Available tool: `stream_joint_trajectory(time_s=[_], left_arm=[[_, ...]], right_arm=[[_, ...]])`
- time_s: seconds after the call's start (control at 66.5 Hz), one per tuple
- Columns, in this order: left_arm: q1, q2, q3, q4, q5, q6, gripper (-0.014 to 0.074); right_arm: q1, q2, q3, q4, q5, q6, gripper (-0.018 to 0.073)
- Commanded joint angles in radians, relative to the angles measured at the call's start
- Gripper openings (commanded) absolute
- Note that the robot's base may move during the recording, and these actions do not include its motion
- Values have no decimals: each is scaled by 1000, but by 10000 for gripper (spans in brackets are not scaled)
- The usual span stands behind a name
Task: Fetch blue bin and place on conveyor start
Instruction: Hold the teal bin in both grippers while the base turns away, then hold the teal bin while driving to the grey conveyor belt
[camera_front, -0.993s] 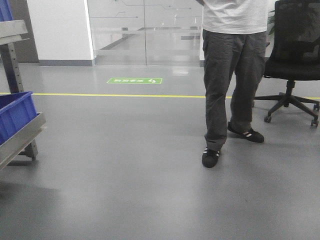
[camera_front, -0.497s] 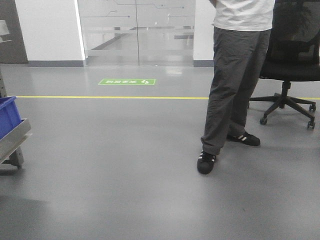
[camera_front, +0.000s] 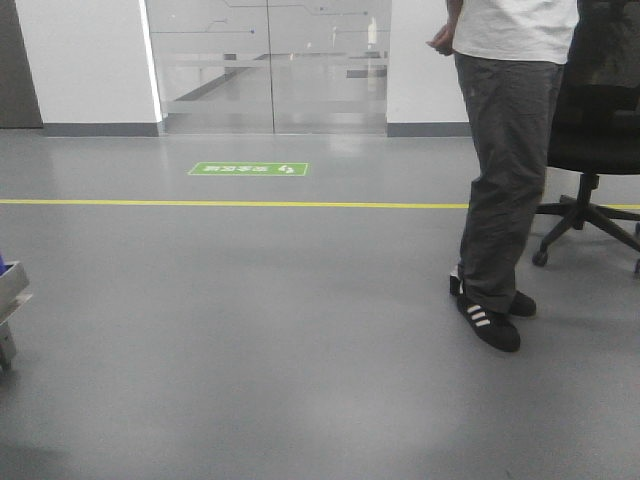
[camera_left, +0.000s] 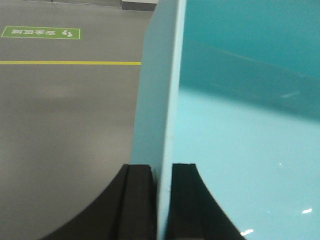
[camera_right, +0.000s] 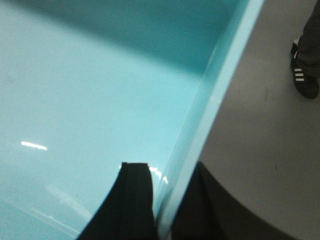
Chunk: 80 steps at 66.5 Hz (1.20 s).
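Note:
The blue bin (camera_left: 240, 150) is a light aqua tub with smooth walls, and it fills both wrist views. My left gripper (camera_left: 161, 167) is shut on its left wall, one black finger outside and one inside. My right gripper (camera_right: 167, 170) is shut on its right wall (camera_right: 215, 100) the same way. The bin (camera_right: 90, 110) is empty and held above the grey floor. The bin and both grippers are out of the front view. The conveyor start is not in view.
A person (camera_front: 505, 170) in grey trousers and black shoes stands at the right; a shoe shows in the right wrist view (camera_right: 304, 80). A black office chair (camera_front: 600, 120) is behind. A steel shelf corner (camera_front: 10, 290) sits at the left edge. A yellow floor line (camera_front: 230, 204) and green sign (camera_front: 248, 169) lie ahead.
The front view has swung right: the steel shelf with the dark blue crate has slid almost out at the left. The person has shifted right and stepped.

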<state>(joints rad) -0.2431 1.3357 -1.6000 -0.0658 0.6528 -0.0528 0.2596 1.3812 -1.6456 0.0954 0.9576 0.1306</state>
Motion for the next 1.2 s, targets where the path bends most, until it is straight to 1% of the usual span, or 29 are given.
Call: stream_joint_trajectory(time_s=[0.0,1.189], left_arm=[[1,-11,-9,-7,-68,-8,-111],[1,-11,-9,-7,-68,-8,-111]], right_arm=[[-5,-16,-10,-15,-25,-34,-151],[-5,-13,-10,-15,-45,-34,-151]])
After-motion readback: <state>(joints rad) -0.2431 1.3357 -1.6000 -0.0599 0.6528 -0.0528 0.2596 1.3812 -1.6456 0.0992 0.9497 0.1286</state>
